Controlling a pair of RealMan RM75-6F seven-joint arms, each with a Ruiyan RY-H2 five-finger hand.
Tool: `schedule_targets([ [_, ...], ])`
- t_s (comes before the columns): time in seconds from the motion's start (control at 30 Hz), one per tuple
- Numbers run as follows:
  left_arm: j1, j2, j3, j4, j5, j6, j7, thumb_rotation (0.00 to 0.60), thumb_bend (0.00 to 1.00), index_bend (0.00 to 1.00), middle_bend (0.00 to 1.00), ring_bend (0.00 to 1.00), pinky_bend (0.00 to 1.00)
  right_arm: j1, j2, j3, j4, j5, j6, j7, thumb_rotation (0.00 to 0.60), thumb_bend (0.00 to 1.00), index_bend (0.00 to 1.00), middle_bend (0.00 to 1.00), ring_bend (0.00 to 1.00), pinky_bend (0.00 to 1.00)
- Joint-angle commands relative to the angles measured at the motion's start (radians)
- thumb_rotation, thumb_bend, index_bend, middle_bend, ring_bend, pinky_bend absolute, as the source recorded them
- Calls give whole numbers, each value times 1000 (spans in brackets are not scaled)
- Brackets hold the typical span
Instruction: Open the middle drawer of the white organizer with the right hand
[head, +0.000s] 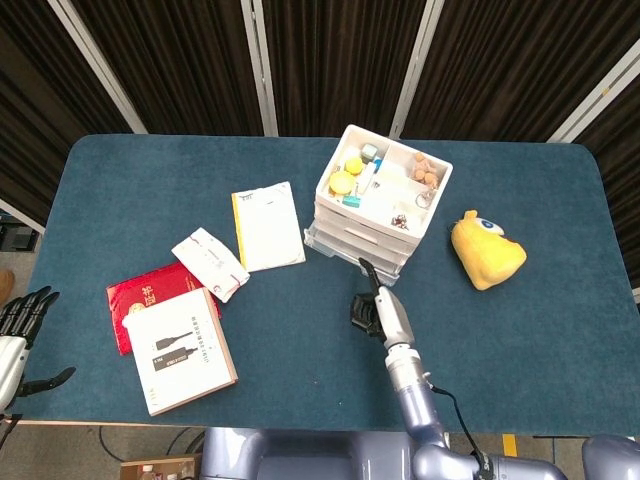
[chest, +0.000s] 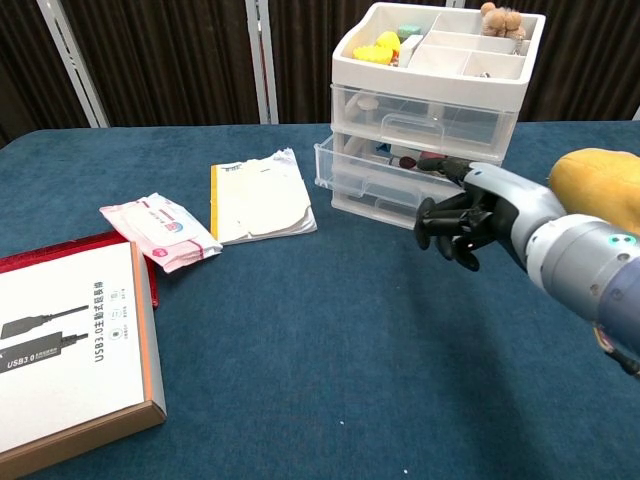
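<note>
- In the head view I can see my left hand (head: 20, 325) at the far left edge, fingers spread, holding nothing. The chest view does not show it.
- The chest view shows the front of the white organizer (chest: 430, 110) at the upper right. Its middle drawer (chest: 385, 175) sticks out a bit. The head view shows mostly its top tray.
- My right hand (chest: 470, 215) is at the middle right of the chest view, just below and in front of the drawer, not touching it.
- Its fingers (chest: 440, 222) are curled in with nothing in them.
- In the head view my right hand (head: 378, 308) sits just under the organizer (head: 372, 240).
</note>
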Motion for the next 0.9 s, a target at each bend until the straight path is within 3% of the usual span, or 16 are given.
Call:
schedule_targets([
  [0.03, 0, 0, 0, 0, 0, -1, 0, 600, 22, 0, 0, 0, 0, 32, 61, 57, -16, 113, -14, -89, 600, 771, 15, 709, 745, 835],
  [0.27, -2, 1, -1, -3, -7, -9, -2, 600, 22, 0, 0, 0, 0, 54, 76, 74, 5, 150, -10, -113, 600, 771, 33, 710, 748, 835],
  [0.33, -3, 1, 0, -4, -7, -10, -1, 600, 22, 0, 0, 0, 0, 58, 76, 74, 9, 160, -6, -119, 600, 775, 125, 720, 757, 835],
  [0.43, -3, 2, 0, -5, -7, -11, -2, 600, 22, 0, 0, 0, 0, 61, 72, 68, 16, 164, 4, -123, 600, 797, 339, 753, 780, 839],
  [0.57, -3, 2, 0, -5, -7, -11, -3, 600, 21, 0, 0, 0, 0, 58, 64, 52, 20, 165, 9, -118, 600, 808, 498, 782, 802, 851],
  [0.9, -2, 1, 1, -5, -3, -8, -1, 600, 22, 0, 0, 0, 0, 34, 68, 3, -29, 99, 42, -102, 600, 814, 540, 785, 805, 852],
])
